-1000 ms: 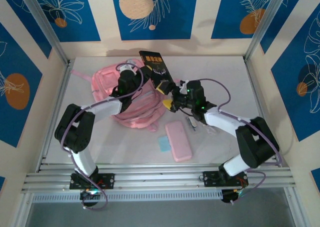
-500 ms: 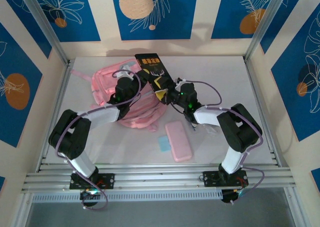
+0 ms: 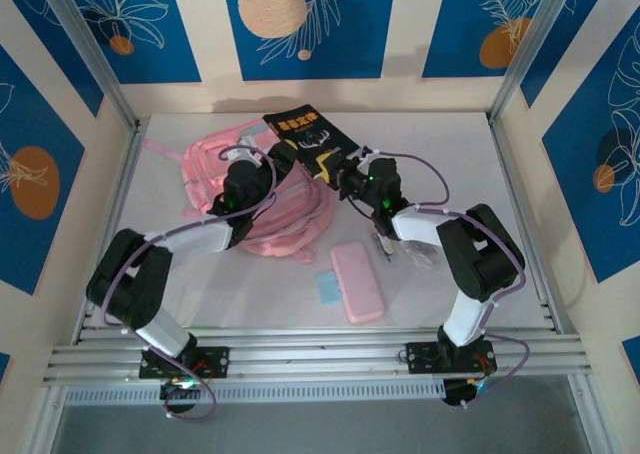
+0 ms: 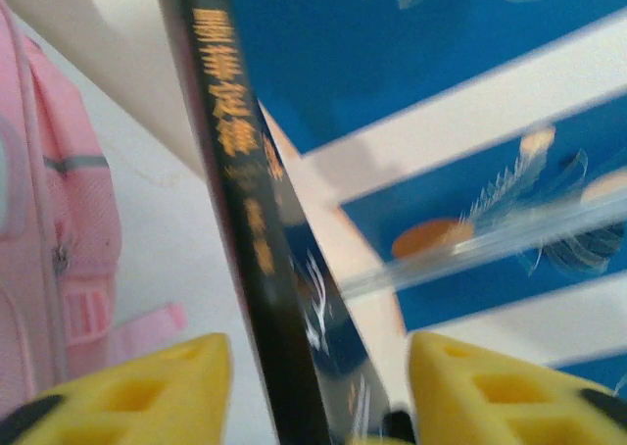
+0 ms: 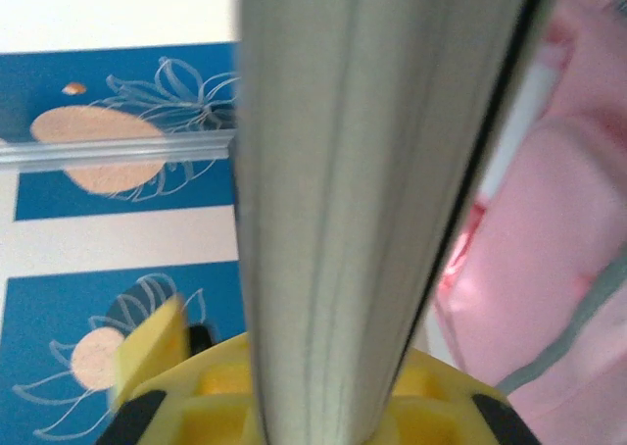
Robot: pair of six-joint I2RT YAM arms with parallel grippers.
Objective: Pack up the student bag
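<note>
The pink student bag lies at the back left of the table, also seen as pink fabric. A black book with gold lettering stands tilted over the bag's right side. My right gripper is shut on its lower edge, and the pale page block rises from between the yellow fingers. My left gripper hovers over the bag, open. The book's spine passes between its yellow fingers without touching either.
A flat pink pencil case and a small pale blue piece lie near the front middle. A pen-like item and a clear wrapper rest under the right forearm. Aluminium frame rails border the table.
The right arm moved back a little and closed its gripper on the book, over the bag. The left arm shifted left, and its gripper now straddles the book's spine.
</note>
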